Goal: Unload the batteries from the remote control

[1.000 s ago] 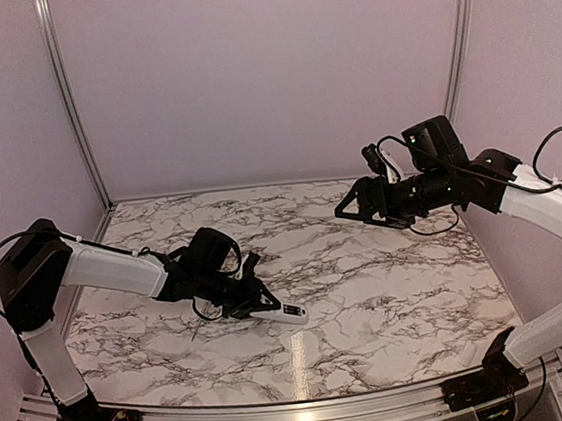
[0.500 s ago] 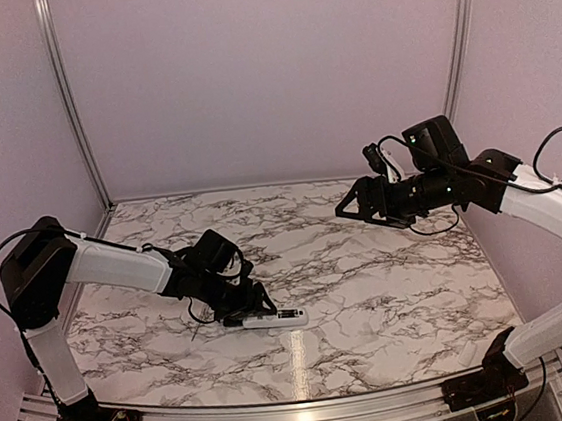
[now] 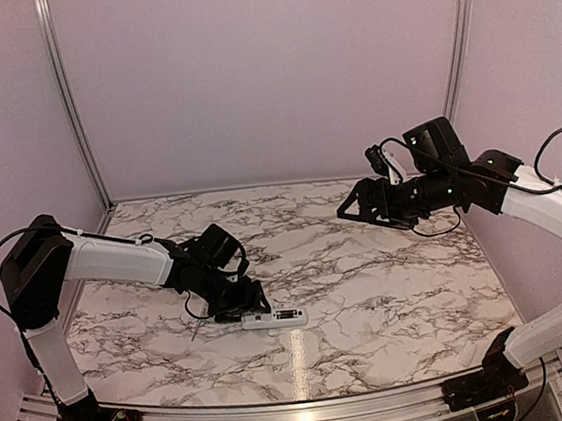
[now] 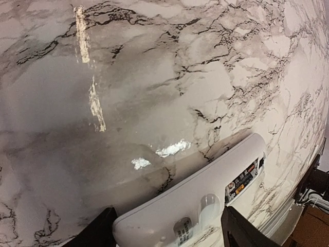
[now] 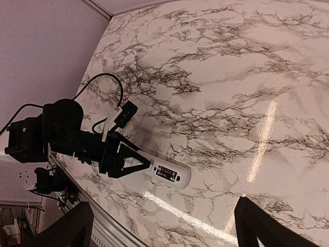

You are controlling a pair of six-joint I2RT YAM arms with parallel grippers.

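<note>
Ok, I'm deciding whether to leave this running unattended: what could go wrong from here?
1. The left end effector stands open astride one end of the remote control, which lies loose on the smooth marble table. Any sideways move could push it away.
2. The right end effector hangs open, well away from the remote control. Coming in beside the left one, it could bump that arm over so small a target.
</note>
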